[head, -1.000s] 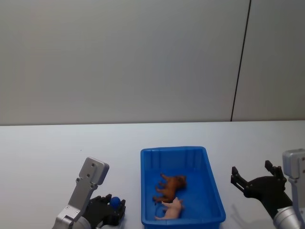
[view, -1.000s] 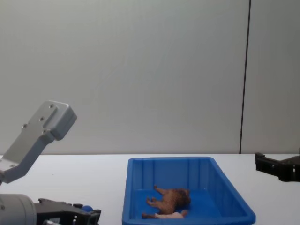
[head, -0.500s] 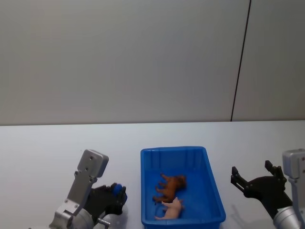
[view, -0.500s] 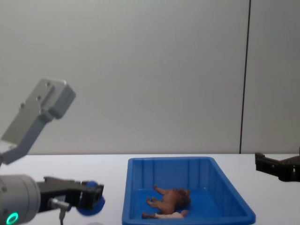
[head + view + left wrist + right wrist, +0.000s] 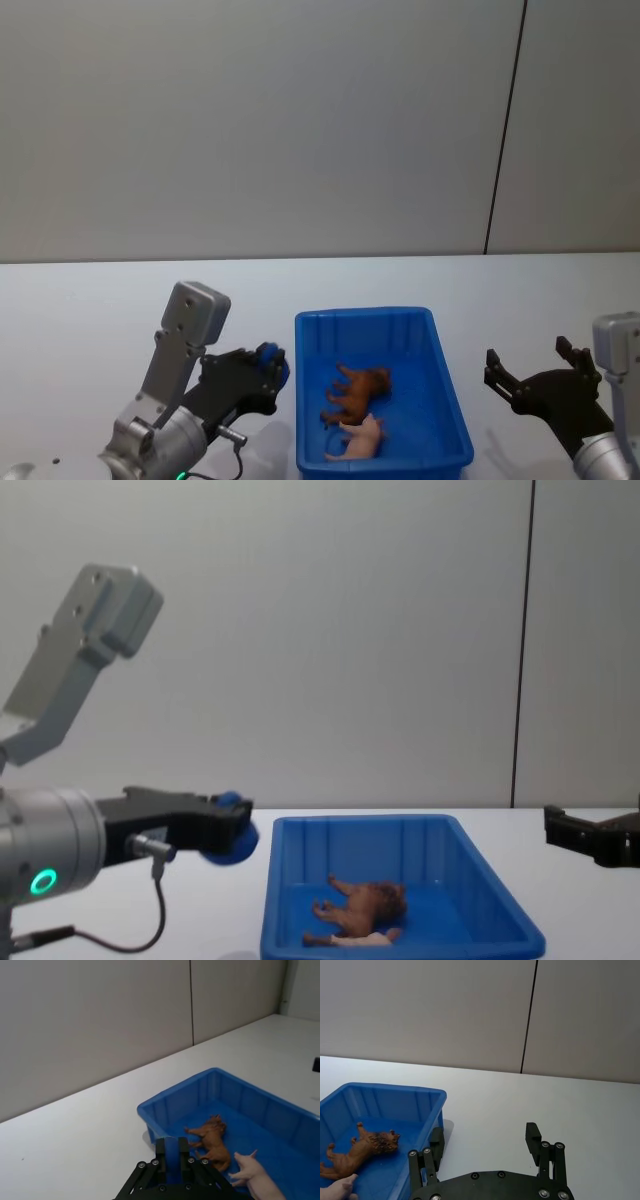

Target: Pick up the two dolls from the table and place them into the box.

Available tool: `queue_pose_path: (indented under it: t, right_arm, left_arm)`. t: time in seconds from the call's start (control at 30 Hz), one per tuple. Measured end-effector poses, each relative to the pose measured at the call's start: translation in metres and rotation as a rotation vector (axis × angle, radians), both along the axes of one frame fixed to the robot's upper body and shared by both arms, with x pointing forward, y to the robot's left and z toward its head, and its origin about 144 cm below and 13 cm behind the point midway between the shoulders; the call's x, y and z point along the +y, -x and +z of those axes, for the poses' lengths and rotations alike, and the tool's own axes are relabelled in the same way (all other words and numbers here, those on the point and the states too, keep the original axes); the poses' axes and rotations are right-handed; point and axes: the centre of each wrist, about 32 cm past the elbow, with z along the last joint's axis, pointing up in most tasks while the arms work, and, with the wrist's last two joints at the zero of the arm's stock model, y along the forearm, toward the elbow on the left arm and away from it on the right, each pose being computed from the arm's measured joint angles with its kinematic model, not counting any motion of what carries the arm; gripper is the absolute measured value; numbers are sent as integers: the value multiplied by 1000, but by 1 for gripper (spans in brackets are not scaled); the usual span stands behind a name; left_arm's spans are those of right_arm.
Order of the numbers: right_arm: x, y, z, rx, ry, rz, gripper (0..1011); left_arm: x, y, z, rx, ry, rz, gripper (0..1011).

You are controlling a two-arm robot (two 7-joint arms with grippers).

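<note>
Left gripper [image 5: 232, 830] is clamped on the blue doll [image 5: 228, 840], raised beside the box [image 5: 448, 400] holding 2 dolls; right gripper [image 5: 530, 375] hangs spread wide, empty.

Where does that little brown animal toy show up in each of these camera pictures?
Head view: brown animal inside the blue box, just beyond the pink pig.
Left wrist view: mid-box, beyond the left end effector.
Right wrist view: lower left, inside the box.
Chest view: low centre.
Shared landmark: the blue box.
</note>
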Motion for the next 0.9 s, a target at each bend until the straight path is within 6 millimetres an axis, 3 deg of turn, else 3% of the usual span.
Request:
queue_pose_path:
  t: [0.4,0.53,0.9]
  right_arm:
    - [0,0,0,0,0,0,1001]
    - [0,0,0,0,0,0,1001]
    - [0,0,0,0,0,0,1001]
  left_arm:
    - [-7,-7,9,-41,77,-154,95]
    - [-10,-10,9,-45,102,-203,169]
    - [-19,-16,10,-54,148,-293,533]
